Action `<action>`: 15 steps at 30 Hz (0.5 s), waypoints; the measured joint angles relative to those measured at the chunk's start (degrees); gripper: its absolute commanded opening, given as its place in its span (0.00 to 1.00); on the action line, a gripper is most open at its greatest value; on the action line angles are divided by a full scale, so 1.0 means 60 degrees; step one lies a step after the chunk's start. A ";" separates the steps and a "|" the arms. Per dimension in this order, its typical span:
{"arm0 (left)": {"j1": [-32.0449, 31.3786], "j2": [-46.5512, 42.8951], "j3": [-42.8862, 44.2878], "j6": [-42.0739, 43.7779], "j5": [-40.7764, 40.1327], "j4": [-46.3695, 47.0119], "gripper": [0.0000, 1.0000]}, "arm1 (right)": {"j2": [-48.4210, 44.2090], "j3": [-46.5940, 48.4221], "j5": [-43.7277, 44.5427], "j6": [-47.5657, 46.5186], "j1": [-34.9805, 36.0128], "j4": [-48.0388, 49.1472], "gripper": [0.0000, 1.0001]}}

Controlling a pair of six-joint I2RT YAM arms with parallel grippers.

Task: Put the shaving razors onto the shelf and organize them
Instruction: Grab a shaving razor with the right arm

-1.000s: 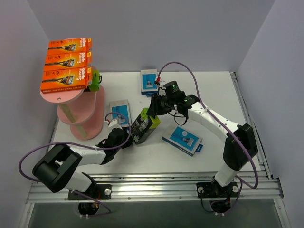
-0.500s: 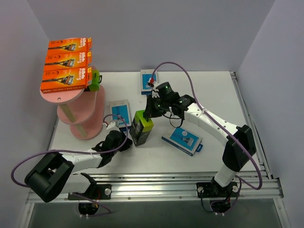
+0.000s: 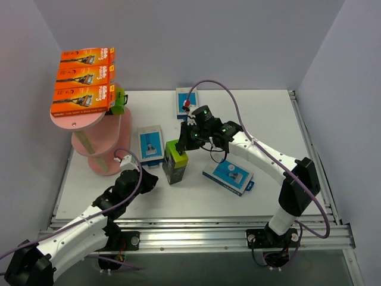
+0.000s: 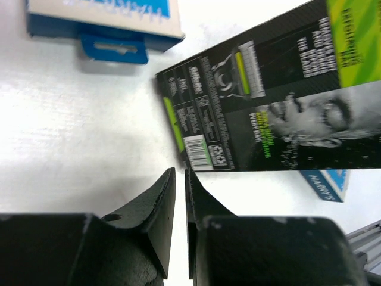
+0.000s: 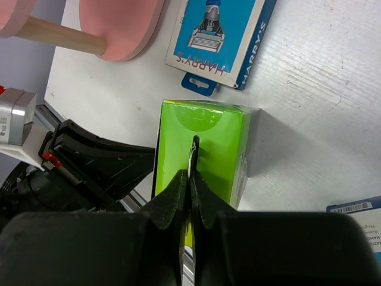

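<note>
Black-and-lime razor pack [image 3: 176, 162] stands upright mid-table, with the right gripper [image 5: 190, 174] pinched shut on its top tab. The left gripper [image 4: 180, 179] is closed and empty. Next, I'd judge, comes the right gripper's release of the pack.

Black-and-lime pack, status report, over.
Left gripper shut, empty, just short of the black-and-lime pack. Right gripper shut on its top tab; pack standing on end on the table. Blue pack lies flat between it and the shelf.

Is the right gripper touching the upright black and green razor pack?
Touching. The right wrist view shows the right gripper shut on the thin hang tab on top of the black and green razor pack.
</note>
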 measured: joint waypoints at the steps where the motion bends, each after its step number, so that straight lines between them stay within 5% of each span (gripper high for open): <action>1: 0.0004 -0.0040 -0.0015 0.0000 -0.0007 -0.0164 0.20 | 0.0000 0.0000 0.0015 0.0011 0.0066 0.0004 0.00; 15: 0.0000 -0.1708 -0.0055 -0.0226 0.0182 -0.1745 0.20 | -0.0055 0.0754 0.0576 0.0284 0.0699 -0.0940 0.00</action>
